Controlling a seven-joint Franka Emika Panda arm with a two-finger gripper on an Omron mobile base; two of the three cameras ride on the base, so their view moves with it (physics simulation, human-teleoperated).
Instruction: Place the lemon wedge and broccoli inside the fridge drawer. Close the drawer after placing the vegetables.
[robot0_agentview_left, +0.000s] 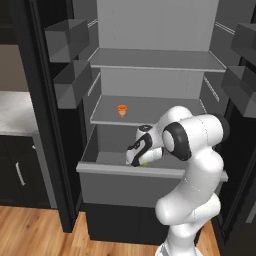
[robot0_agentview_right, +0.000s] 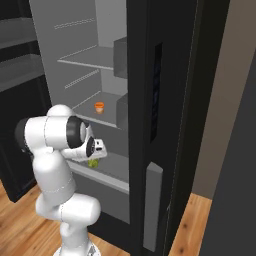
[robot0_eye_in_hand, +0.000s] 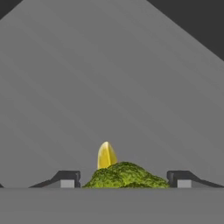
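An orange cup (robot0_agentview_left: 121, 110) is seen on the shelf (robot0_agentview_left: 150, 111) above the open drawer (robot0_agentview_left: 150, 172). The gripper (robot0_eye_in_hand: 124, 179) is spread wide around bumpy green broccoli (robot0_eye_in_hand: 124, 176), backed by a smooth yellow lemon wedge (robot0_eye_in_hand: 106, 155).

In the hand view the broccoli (robot0_eye_in_hand: 126, 176) is cut off along its underside by the grey band at the bottom of the picture, so its stem is unseen. It covers the lower part of the lemon wedge (robot0_eye_in_hand: 106, 155), leaving just the pointed yellow top. The 2 fingertips (robot0_eye_in_hand: 66, 179) show only their upper ends.

In the left base view the robot's wrist hides most of the broccoli (robot0_agentview_left: 145, 163) inside the fridge drawer (robot0_agentview_left: 150, 186); a small green speck remains. The arm also covers the drawer's right front corner. Whether the broccoli rests on the drawer floor cannot be told.
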